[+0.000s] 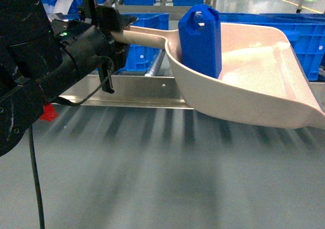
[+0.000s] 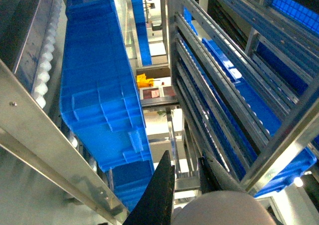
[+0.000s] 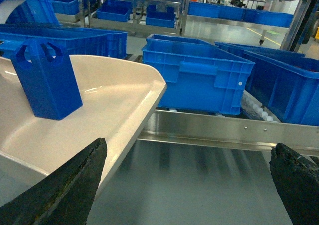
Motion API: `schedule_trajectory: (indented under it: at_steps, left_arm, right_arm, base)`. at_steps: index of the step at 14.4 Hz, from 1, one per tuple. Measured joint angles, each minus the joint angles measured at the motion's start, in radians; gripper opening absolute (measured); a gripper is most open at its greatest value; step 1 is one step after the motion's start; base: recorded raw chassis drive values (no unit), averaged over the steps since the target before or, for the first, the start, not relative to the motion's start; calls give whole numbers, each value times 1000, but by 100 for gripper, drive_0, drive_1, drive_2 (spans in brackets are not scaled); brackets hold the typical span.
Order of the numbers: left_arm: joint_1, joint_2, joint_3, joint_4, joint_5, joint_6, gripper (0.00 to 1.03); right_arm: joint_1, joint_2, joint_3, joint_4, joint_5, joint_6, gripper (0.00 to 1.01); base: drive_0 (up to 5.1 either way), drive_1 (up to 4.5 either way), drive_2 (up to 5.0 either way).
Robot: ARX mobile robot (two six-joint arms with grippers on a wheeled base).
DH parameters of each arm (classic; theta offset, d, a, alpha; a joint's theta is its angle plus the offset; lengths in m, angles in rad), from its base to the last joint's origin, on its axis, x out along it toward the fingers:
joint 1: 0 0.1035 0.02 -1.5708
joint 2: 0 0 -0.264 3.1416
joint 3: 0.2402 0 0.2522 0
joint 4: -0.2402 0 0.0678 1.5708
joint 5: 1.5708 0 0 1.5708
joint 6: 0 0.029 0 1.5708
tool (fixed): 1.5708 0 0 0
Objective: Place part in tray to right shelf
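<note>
Gripping the tray (image 1: 264, 82) by its handle, my left gripper (image 1: 118, 33) is clamped tight; the right gripper (image 3: 189, 185) gapes wide, empty. The part (image 1: 201, 40) stands loose inside the tray, before the right shelf (image 1: 147, 94). I judge it light, rigid, slippery, likely to slide, so I'd keep level.

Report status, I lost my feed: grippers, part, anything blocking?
Left gripper shut on tray handle. Right gripper open, empty. Part upright in tray, short of shelf rail. Blue crates sit on shelf ahead.
</note>
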Motion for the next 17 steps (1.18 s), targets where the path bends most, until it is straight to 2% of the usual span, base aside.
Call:
schedule_trajectory:
  at_steps: [7, 9, 14, 17]
  left_arm:
    - [5, 0, 0, -2, -3, 0, 12]
    - [0, 0, 0, -4, -4, 1, 12]
    - [13, 0, 0, -2, -11, 2, 12]
    - [-1, 0, 0, -2, -3, 2, 12]
  right_arm:
    - [0, 0, 0, -2, -2, 0, 98]
    - [0, 0, 0, -2, 1, 0, 98]
    - [0, 2, 0, 0, 0, 0, 98]
    - [0, 0, 0, 0, 0, 0, 98]
  base:
    - [-81, 436, -374]
    - [-330, 486, -165]
    - [-6, -6, -6]
    - [0, 0, 0]
